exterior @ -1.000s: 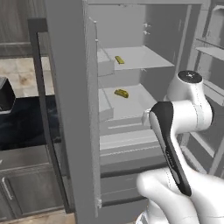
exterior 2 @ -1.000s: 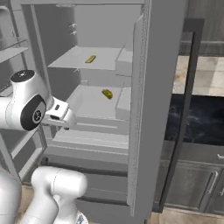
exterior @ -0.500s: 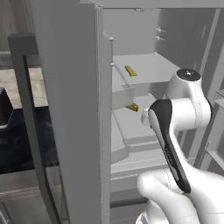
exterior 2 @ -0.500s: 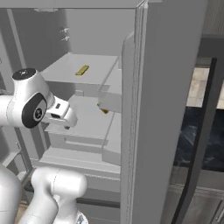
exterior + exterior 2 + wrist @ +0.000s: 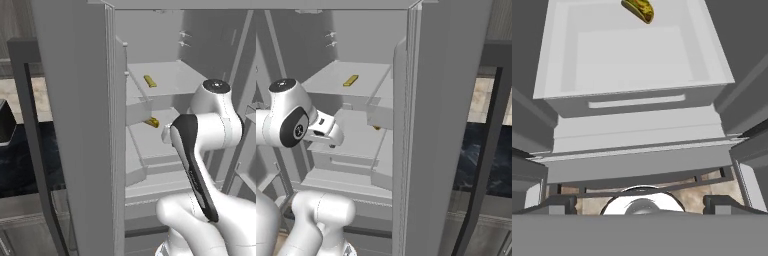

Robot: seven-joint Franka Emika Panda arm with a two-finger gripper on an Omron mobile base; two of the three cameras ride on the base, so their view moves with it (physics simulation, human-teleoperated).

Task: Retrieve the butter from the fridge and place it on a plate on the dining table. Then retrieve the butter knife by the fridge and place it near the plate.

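The fridge (image 5: 75,125) (image 5: 441,100) stands open in front of me. The butter (image 5: 150,80) (image 5: 350,80), a small yellow stick, lies on the upper shelf. My gripper (image 5: 328,139) (image 5: 641,202) is open and holds nothing. It hovers in front of the lower shelf (image 5: 637,50), below the butter's shelf and well short of it. A small taco-like item (image 5: 152,122) (image 5: 638,9) lies at the back of that lower shelf. The plate, the dining table and the butter knife are out of view.
The fridge's open doors flank the arm closely on both sides, one (image 5: 245,100) with door shelves. A black-topped counter (image 5: 20,150) (image 5: 481,150) runs beside the fridge, with a dark object (image 5: 4,120) on it. A wide drawer front (image 5: 637,102) sits under the lower shelf.
The whole picture has shifted: the base has driven closer to the fridge, so the shelves look larger. The arm keeps its pose and the gripper stays open.
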